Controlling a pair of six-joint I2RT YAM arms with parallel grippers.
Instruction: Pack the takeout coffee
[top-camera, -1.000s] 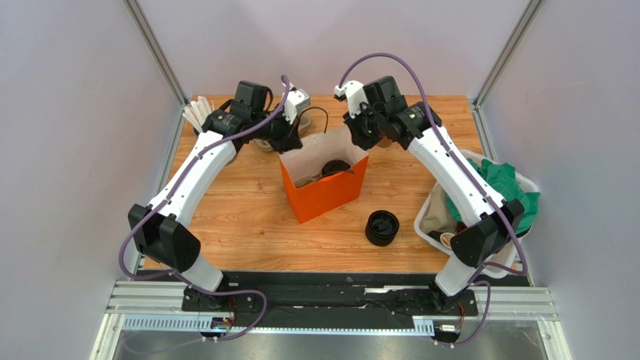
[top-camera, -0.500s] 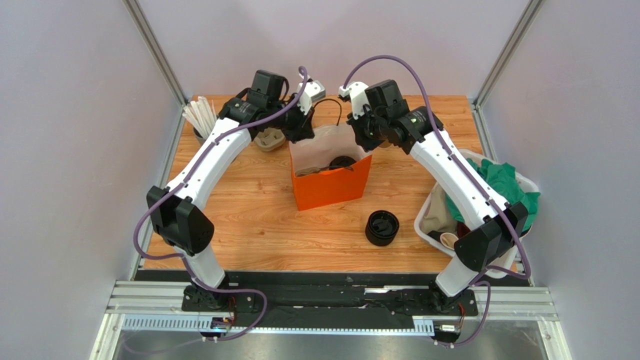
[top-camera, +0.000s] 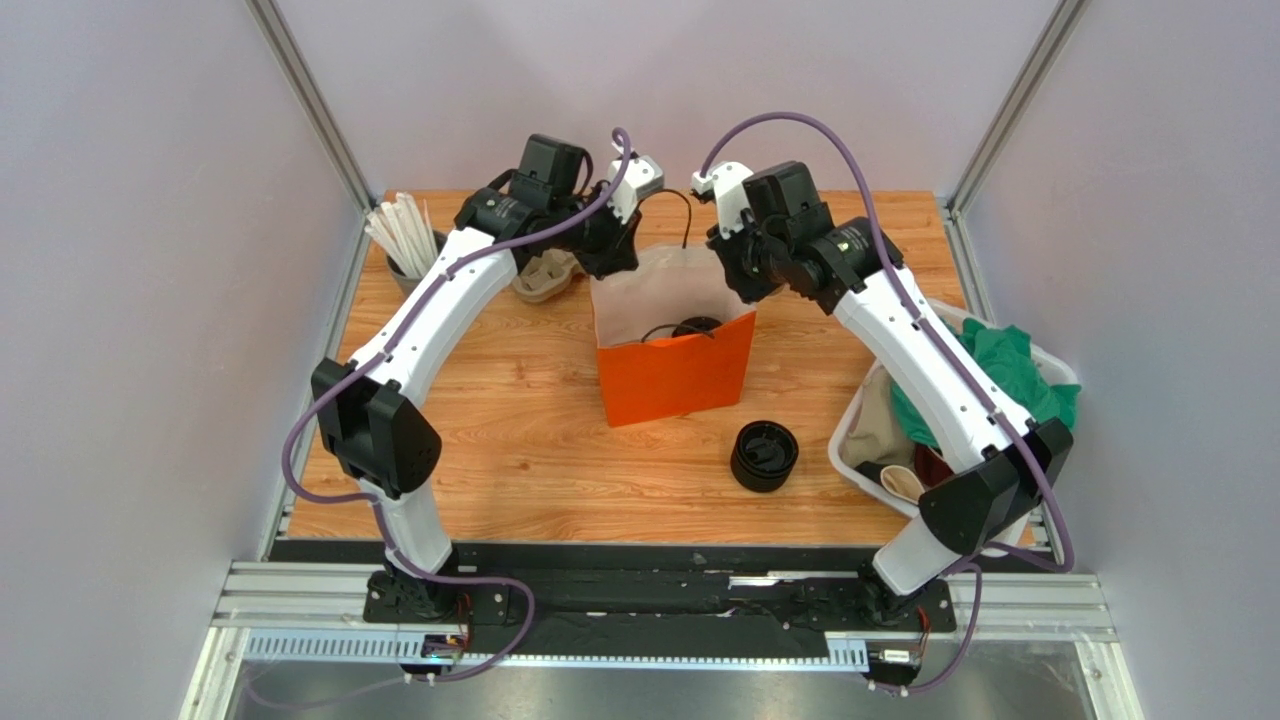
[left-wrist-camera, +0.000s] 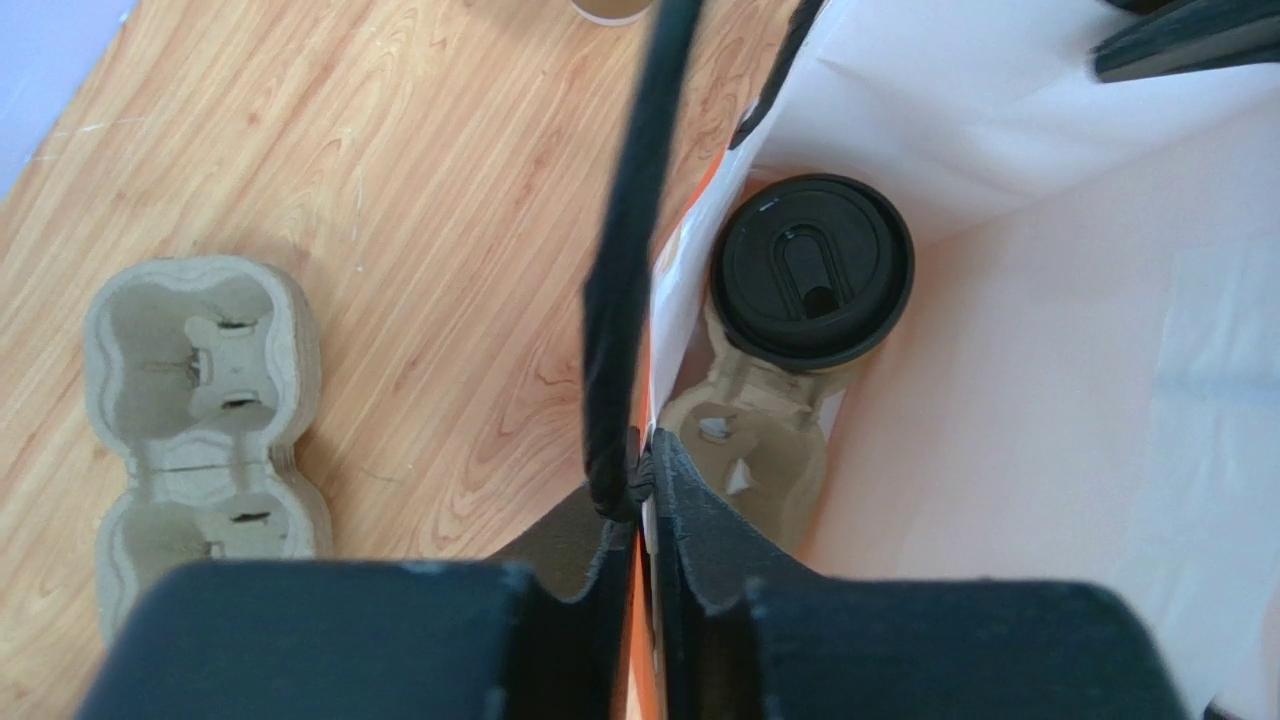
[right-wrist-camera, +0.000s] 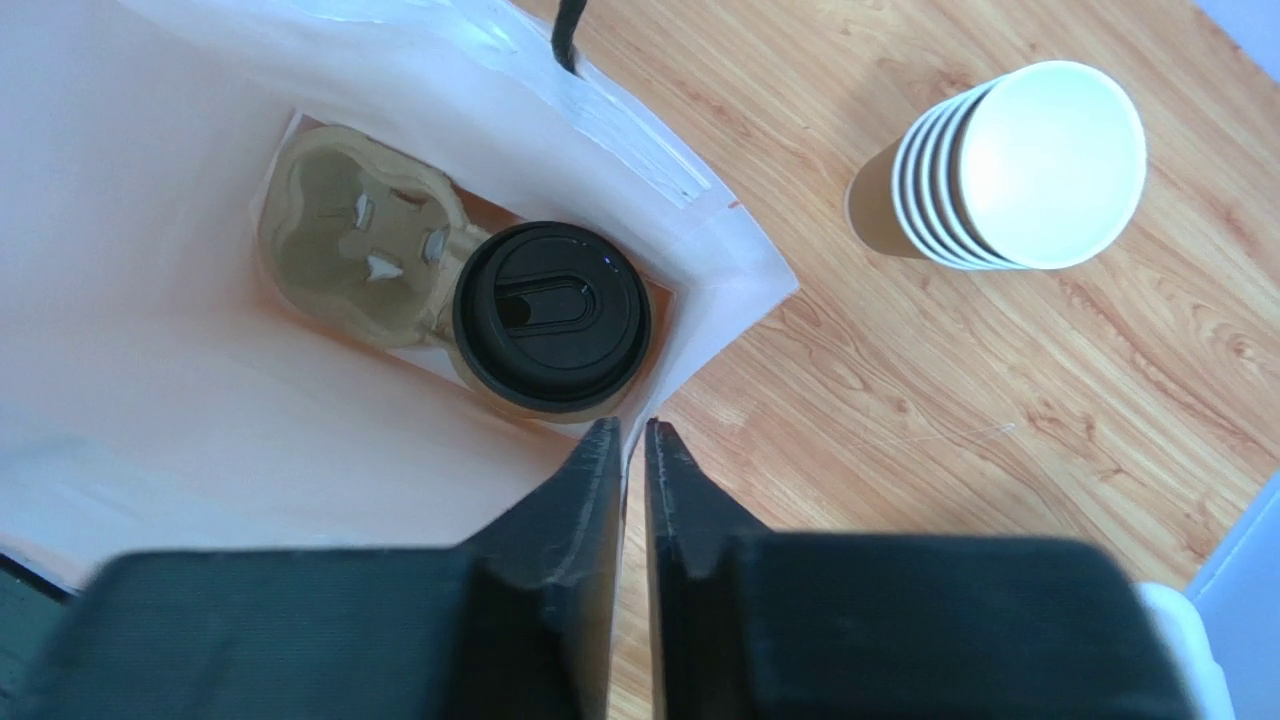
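The takeout coffee (top-camera: 694, 326), a cup with a round black lid, stands inside the orange paper bag (top-camera: 676, 383), in one pocket of a cardboard carrier (left-wrist-camera: 751, 435). Only the lid shows in the left wrist view (left-wrist-camera: 812, 270) and in the right wrist view (right-wrist-camera: 552, 315). My left gripper (left-wrist-camera: 646, 450) is shut on the bag's left rim, next to its black handle (left-wrist-camera: 631, 240); in the top view it is at the bag's far left corner (top-camera: 616, 258). My right gripper (right-wrist-camera: 634, 435) is shut on the bag's right rim (top-camera: 744, 282).
A pile of black lids (top-camera: 765, 455) lies right of the bag's front. A stack of lidless cups (right-wrist-camera: 1022, 165) stands beyond the bag. Spare cardboard carriers (left-wrist-camera: 203, 405) lie to its left. Straws (top-camera: 403, 237) stand far left. A white bin with green cloth (top-camera: 992, 390) is at right.
Both grippers, holding the bag's rims, have moved it right and a little farther away. The bag has turned from slanted to square and upright. The left arm has reached a little farther out.
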